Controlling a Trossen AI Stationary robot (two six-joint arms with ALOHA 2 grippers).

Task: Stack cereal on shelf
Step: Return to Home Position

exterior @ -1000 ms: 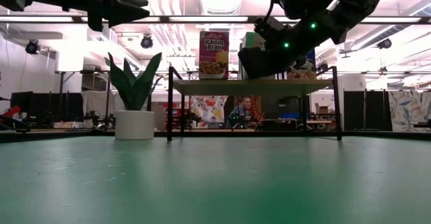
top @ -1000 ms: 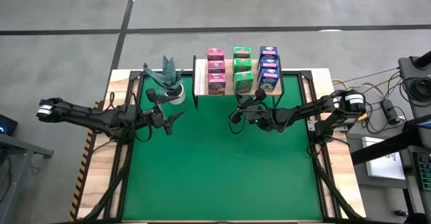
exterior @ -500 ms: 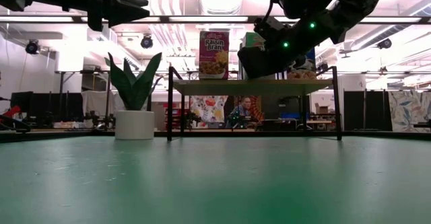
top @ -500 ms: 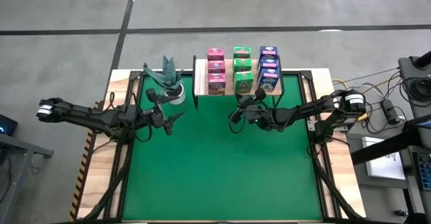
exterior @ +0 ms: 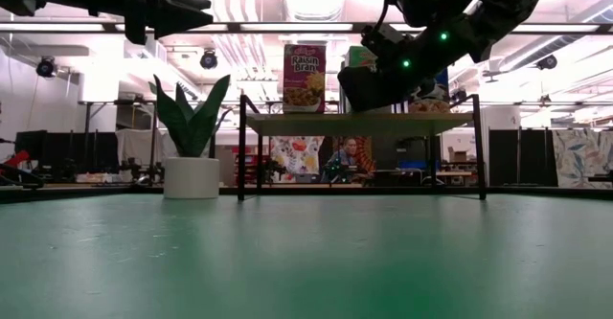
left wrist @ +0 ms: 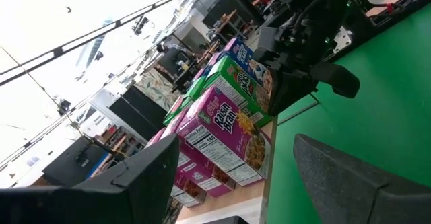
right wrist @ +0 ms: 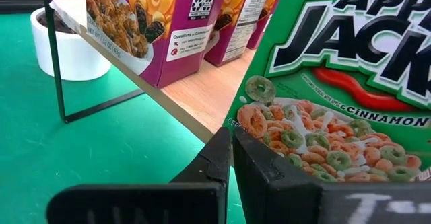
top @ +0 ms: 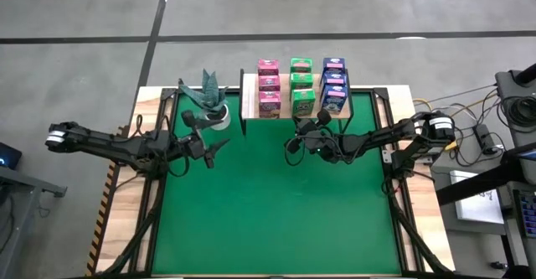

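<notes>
Nine cereal cartons stand on the pale wooden shelf (top: 282, 105) in three rows: pink (top: 269, 85), green (top: 302, 84) and blue (top: 334, 82). My right gripper (top: 296, 131) is shut and hovers just in front of the front green carton (right wrist: 337, 83), at shelf-top height (exterior: 369, 87), touching nothing that I can see. My left gripper (top: 216, 147) is open and raised above the mat, left of the shelf and near the potted plant. In its wrist view the pink front carton (left wrist: 225, 133) and the right gripper (left wrist: 303, 62) show beyond its fingers.
A potted plant in a white pot (top: 209, 105) (exterior: 192, 142) stands just left of the shelf's black end post (exterior: 241, 147). The green mat (top: 276, 212) stretches toward the near edge. Cables and equipment lie off the table's right side (top: 477, 136).
</notes>
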